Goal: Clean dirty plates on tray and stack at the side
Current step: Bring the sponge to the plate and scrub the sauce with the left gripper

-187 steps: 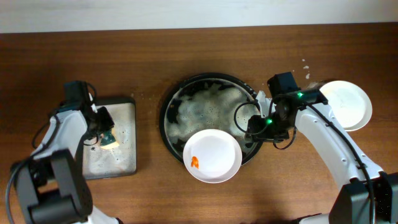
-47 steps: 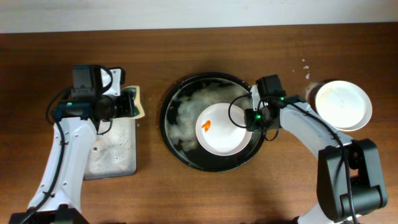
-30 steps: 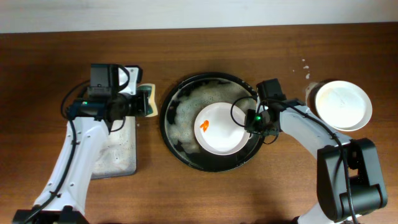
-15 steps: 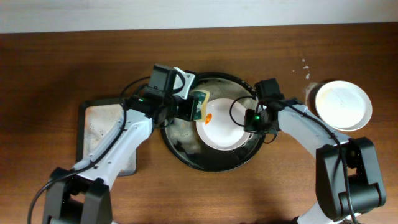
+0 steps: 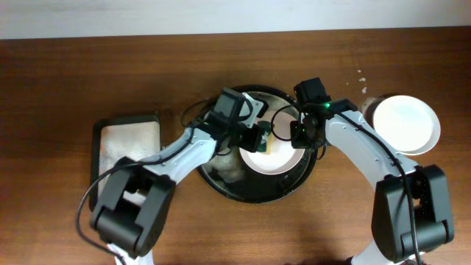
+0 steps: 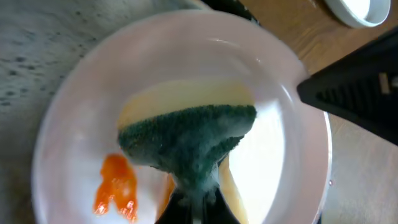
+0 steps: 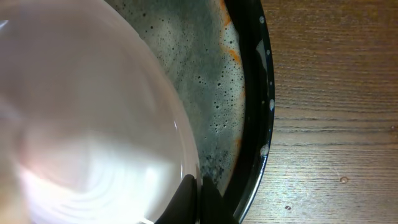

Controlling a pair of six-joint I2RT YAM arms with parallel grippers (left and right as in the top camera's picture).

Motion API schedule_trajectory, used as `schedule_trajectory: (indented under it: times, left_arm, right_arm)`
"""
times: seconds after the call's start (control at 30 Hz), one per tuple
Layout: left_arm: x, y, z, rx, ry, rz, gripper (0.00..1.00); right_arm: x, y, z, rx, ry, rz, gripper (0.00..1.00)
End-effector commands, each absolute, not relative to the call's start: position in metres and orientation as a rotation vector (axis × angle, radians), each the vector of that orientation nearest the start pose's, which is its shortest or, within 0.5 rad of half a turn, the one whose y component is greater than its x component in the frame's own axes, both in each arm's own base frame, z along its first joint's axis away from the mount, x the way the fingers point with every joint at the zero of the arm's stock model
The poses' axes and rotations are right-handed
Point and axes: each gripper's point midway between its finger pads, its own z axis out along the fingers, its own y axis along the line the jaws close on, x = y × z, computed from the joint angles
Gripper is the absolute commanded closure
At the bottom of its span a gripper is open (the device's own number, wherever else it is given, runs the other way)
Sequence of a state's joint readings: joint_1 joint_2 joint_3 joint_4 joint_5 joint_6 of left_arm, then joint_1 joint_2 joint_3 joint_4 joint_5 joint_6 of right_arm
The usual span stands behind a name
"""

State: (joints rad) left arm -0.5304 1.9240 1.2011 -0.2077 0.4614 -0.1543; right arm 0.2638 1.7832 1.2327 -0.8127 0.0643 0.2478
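Note:
A white dirty plate (image 5: pixel 278 158) lies in the round black tray (image 5: pixel 254 197), which is wet with foam. My left gripper (image 5: pixel 259 138) is shut on a green-and-yellow sponge (image 6: pixel 186 140) and presses it on the plate (image 6: pixel 74 124) beside the orange smear (image 6: pixel 117 186). My right gripper (image 5: pixel 298 140) is shut on the plate's right rim; in the right wrist view its fingers (image 7: pixel 186 199) pinch the plate's edge (image 7: pixel 93 124) just inside the tray's rim (image 7: pixel 258 124).
A white plate (image 5: pixel 407 124) lies on the table at the right; its edge shows in the left wrist view (image 6: pixel 357 9). The rectangular sponge tray (image 5: pixel 125 143) sits at the left, partly under my left arm.
My left gripper carried the sponge from the sponge tray rightward onto the plate. My right gripper slid the plate from the tray's front edge to its middle and holds it.

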Motion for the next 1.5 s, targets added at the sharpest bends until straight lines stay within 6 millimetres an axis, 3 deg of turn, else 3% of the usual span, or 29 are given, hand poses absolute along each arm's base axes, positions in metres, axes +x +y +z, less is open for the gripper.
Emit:
schedule_trajectory:
  times: [0.0,0.1,0.17,0.47,0.6,0.73,0.8,1.0,1.1,1.17,1.23,1.37,1.47]
  left_arm:
    - [0.365,-0.312,0.041,0.623,2.539,-0.912,0.99]
    - [0.364,-0.306,0.013,0.514,2.641,-0.888,0.99]
    - [0.368,-0.290,-0.005,0.333,2.738,-0.782,0.99]
    - [0.378,-0.249,-0.015,-0.051,2.848,-0.486,1.00]
    - [0.384,-0.246,-0.007,-0.063,2.851,-0.453,0.99]
    - [0.383,-0.246,-0.007,-0.064,2.854,-0.451,0.99]
    - [0.383,-0.246,-0.007,-0.063,2.855,-0.450,0.99]
    - [0.383,-0.246,-0.007,-0.056,2.854,-0.450,0.99]
    - [0.383,-0.246,-0.007,-0.041,2.853,-0.448,0.99]
    - [0.383,-0.246,-0.007,-0.040,2.853,-0.448,1.00]
    - [0.383,-0.246,-0.007,-0.033,2.853,-0.447,1.00]
    - [0.382,-0.248,-0.007,-0.010,2.852,-0.445,1.00]
    - [0.382,-0.245,-0.009,-0.015,2.853,-0.417,0.99]
  right_arm:
    - [0.363,0.084,0.063,-0.049,2.893,-0.045,0.96]
    - [0.363,0.084,0.063,-0.067,2.893,-0.048,0.96]
    - [0.362,0.084,0.063,-0.067,2.896,-0.049,0.96]
    - [0.359,0.077,0.070,-0.061,2.888,-0.099,0.96]
    - [0.358,0.076,0.070,-0.061,2.894,-0.107,0.96]
    - [0.353,0.097,0.060,-0.075,2.940,0.075,0.75]
    - [0.352,0.103,0.049,-0.080,2.970,0.121,0.73]
    - [0.357,0.100,0.010,-0.058,3.023,0.072,0.73]
    - [0.360,0.100,0.011,-0.058,3.012,0.070,0.75]
    - [0.359,0.101,0.011,-0.058,3.015,0.072,0.83]
    - [0.362,0.100,0.011,-0.031,3.006,0.077,0.79]
    - [0.367,0.093,0.010,0.041,3.001,0.164,0.96]
    - [0.362,0.091,0.008,0.041,3.017,0.147,0.96]
